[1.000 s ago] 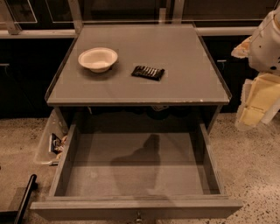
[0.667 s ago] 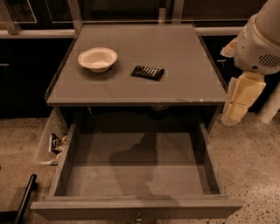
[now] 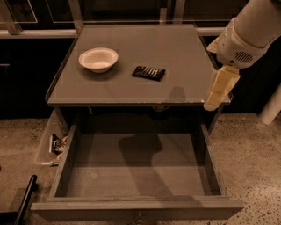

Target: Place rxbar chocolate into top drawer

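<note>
Claw (image 3: 218, 94) at right edge of table (image 3: 131, 92), grip unclear, rxbar chocolate (image 3: 149, 73) well apart mid-table, top drawer (image 3: 109, 206) pulled out below

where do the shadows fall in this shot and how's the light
Camera view: dim, warm light; a broad shadow darkens the top drawer floor, a smaller one lies on the tabletop right of the rxbar chocolate; the gripper hangs lit at the table's right front corner; surroundings nearly black.

Dim, warm light falls on a grey table (image 3: 184, 61) standing on a speckled floor (image 3: 254, 149). Dark panels (image 3: 118, 9) line the far side. A clear bin (image 3: 44, 149) sits on the floor left of the table. The gripper (image 3: 213, 102) hangs at the table's right edge.
</note>
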